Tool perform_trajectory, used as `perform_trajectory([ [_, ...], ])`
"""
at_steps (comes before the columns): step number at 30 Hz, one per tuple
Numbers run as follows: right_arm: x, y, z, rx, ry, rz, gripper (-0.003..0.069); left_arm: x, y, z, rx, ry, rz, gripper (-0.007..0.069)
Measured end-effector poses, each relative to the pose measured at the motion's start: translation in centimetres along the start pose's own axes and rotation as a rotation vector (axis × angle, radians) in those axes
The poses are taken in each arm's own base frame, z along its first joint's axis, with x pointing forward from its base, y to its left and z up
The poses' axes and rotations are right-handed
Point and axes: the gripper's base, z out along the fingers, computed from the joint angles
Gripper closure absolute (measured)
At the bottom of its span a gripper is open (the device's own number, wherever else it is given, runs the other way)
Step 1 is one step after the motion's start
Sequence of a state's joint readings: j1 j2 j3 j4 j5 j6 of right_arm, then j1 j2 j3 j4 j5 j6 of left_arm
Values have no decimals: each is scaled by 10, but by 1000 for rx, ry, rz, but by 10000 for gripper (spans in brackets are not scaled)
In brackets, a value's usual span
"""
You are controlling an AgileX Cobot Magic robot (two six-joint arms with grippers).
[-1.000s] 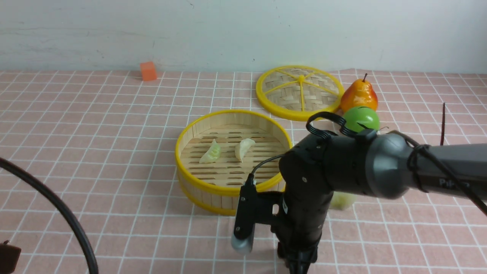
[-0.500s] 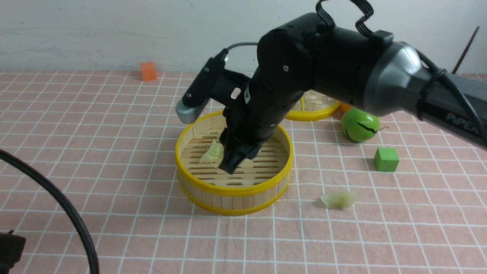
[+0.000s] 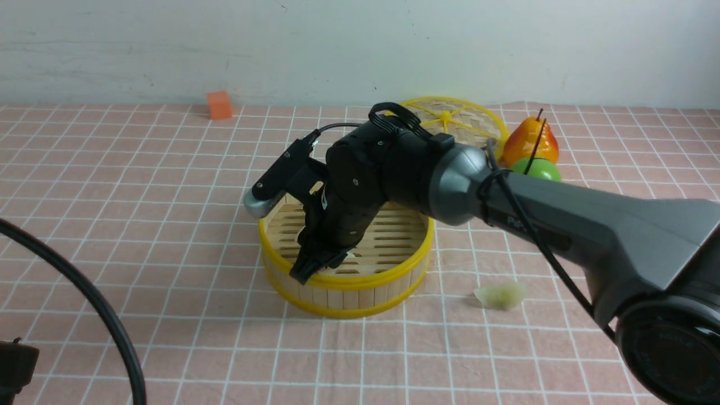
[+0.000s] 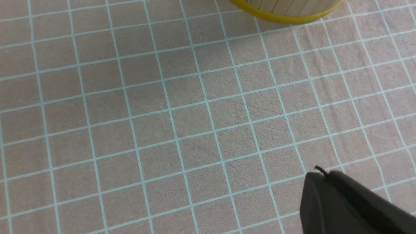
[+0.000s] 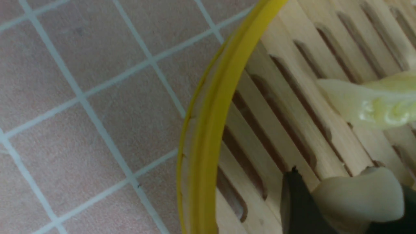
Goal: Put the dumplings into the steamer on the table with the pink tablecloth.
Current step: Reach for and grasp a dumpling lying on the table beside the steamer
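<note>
My right jaws, part-closed on the held dumpling [image 5: 357,195], hung low over the near-left slats of the steamer [image 3: 349,281]. I judged it best to open gently, clear of the rim and the resting dumpling [image 5: 373,104]. A stray dumpling [image 3: 500,295] lay on the counter [image 3: 169,225], right of the steamer; left jaws shut.

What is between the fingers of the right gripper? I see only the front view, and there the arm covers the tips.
Observer: The right wrist view shows the right gripper closed on a held dumpling, just inside the rim of the steamer.
Operator: Is another one close to it?
Observer: Yes, a second dumpling lies on the steamer floor, apart from the held one.
Operator: And the left gripper?
Observer: The left gripper is shut and empty, over bare pink tablecloth, beside the steamer and not touching it.
</note>
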State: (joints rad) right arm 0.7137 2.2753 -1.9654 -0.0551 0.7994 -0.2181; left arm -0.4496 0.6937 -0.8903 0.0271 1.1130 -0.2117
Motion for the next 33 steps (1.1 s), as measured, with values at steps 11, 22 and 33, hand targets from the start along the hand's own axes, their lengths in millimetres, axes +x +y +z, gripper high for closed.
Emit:
perform_trajectory([
  [11,-14,-10,-79,-14,135,-2,139,-5,-1,0,11,-57,0,638],
  [22,43,-69,-133,-6,234,-9,162,-8,-1,0,16,-84,1,637],
  [33,120,-92,-68,-126,471,-82,223,-6,-1,0,14,-71,1,630],
])
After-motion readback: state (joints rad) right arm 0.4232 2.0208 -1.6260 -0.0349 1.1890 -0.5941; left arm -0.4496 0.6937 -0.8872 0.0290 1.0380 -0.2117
